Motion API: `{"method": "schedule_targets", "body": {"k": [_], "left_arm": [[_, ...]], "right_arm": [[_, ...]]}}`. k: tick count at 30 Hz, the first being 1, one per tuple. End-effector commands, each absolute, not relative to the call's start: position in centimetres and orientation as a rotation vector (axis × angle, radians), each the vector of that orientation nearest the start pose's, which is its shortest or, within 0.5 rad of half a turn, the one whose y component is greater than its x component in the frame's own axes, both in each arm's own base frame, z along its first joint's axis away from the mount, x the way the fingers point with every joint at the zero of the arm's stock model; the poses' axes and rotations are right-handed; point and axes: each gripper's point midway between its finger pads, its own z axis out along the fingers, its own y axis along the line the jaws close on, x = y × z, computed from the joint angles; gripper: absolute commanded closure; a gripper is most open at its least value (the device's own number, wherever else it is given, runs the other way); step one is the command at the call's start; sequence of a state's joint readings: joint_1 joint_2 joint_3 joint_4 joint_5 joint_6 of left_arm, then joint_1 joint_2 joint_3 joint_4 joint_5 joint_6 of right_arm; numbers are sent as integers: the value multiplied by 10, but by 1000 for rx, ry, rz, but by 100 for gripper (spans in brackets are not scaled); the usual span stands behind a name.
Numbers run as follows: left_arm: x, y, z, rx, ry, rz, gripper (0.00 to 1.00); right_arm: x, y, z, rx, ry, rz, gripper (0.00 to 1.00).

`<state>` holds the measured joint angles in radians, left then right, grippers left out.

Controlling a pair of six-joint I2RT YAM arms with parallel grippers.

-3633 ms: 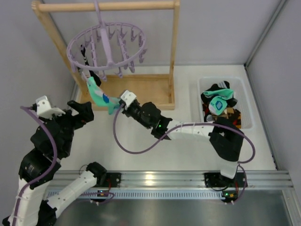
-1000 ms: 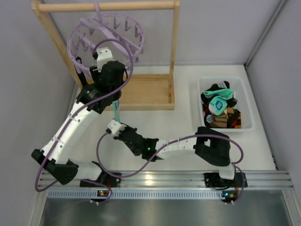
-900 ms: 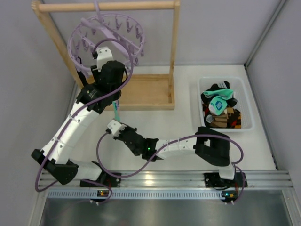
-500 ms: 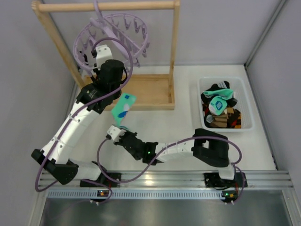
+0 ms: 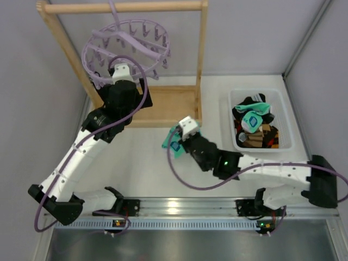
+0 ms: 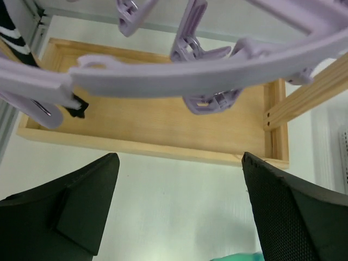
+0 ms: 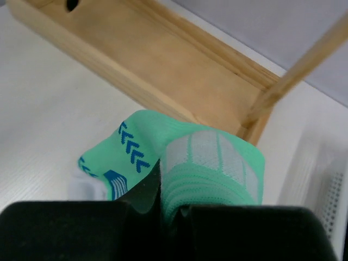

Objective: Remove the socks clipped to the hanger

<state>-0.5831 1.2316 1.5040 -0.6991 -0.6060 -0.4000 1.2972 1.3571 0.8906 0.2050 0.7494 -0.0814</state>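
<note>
Teal sock [image 7: 190,157], one, sits pinched in the right gripper [image 7: 163,206]; one black sock [image 6: 13,27] hangs on the hanger [image 6: 190,70]; left gripper [image 6: 179,212] gapes.

One lilac hanger [image 5: 126,46], one wooden rack [image 5: 163,106], one basket [image 5: 286,117], two mint socks [image 5: 169,140] [image 5: 253,119].

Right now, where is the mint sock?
In the top view the mint sock is pinched in the right gripper, in front of the wooden rack base, left of the white bin.

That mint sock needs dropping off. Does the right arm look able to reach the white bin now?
Probably yes: the right tool, gripping the mint sock, has only table between it and the open-topped white bin.
</note>
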Motion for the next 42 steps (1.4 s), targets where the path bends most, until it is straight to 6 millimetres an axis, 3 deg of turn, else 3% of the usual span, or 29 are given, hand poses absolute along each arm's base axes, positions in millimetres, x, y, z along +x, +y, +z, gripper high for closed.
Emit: {"method": "schedule_targets", "body": {"k": [1, 2, 3, 5, 6, 7, 8, 9, 10, 11, 13, 14, 15, 17, 21, 23, 24, 25, 28, 31, 36, 39, 42], "left_arm": [[312, -119, 368, -178, 1872, -187, 2], [306, -114, 368, -179, 1864, -183, 2], [294, -105, 365, -184, 1852, -182, 2], [282, -93, 365, -188, 1830, -167, 2], [270, -84, 370, -193, 1800, -177, 2], [265, -81, 359, -182, 1812, -162, 2], [261, -77, 355, -165, 1812, -147, 2], [251, -71, 358, -164, 1789, -162, 2], [248, -69, 343, -149, 1810, -144, 2], [242, -63, 344, -152, 1792, -144, 2], [238, -58, 334, -152, 1797, -129, 2], [234, -55, 325, -156, 1801, -117, 2], [233, -51, 321, -165, 1802, -98, 2], [230, -44, 311, -186, 1803, -75, 2], [225, -31, 309, -283, 1766, -63, 2], [220, -23, 315, -340, 1728, -72, 2], [218, -19, 316, -360, 1713, -73, 2], [216, -16, 318, -376, 1700, -68, 2], [207, -1, 324, -432, 1647, -51, 2], [198, 11, 327, -478, 1603, -45, 2], [194, 17, 326, -502, 1584, -42, 2], [198, 13, 324, -498, 1599, -46, 2], [197, 14, 328, -511, 1590, -54, 2]], "right_arm": [[242, 279, 227, -564, 1783, 166, 100], [246, 265, 243, -519, 1781, 185, 100], [264, 237, 245, -456, 1809, 122, 100], [273, 202, 258, -406, 1831, 70, 100], [287, 173, 264, -336, 1841, 4, 100], [290, 156, 266, -315, 1856, -42, 100], [294, 140, 281, -265, 1837, -61, 100], [304, 112, 286, -200, 1840, -127, 100], [306, 96, 291, -155, 1838, -151, 100], [314, 67, 298, -103, 1837, -215, 100], [319, 44, 305, -41, 1831, -231, 100], [324, 46, 307, -45, 1829, -167, 100], [330, 23, 308, 19, 1834, -187, 100], [344, 5, 298, 91, 1870, -152, 100], [374, -9, 255, 136, 1985, -162, 100], [388, -6, 213, 139, 2083, -116, 100], [397, -4, 203, 147, 2091, -87, 100], [405, -2, 175, 155, 2150, -65, 100], [415, 7, 125, 180, 2252, 48, 100], [419, 5, 96, 228, 2298, 123, 100], [419, -10, 82, 321, 2320, 162, 98], [418, -13, 92, 325, 2327, 176, 80], [413, -14, 127, 312, 2262, 171, 53]]}}
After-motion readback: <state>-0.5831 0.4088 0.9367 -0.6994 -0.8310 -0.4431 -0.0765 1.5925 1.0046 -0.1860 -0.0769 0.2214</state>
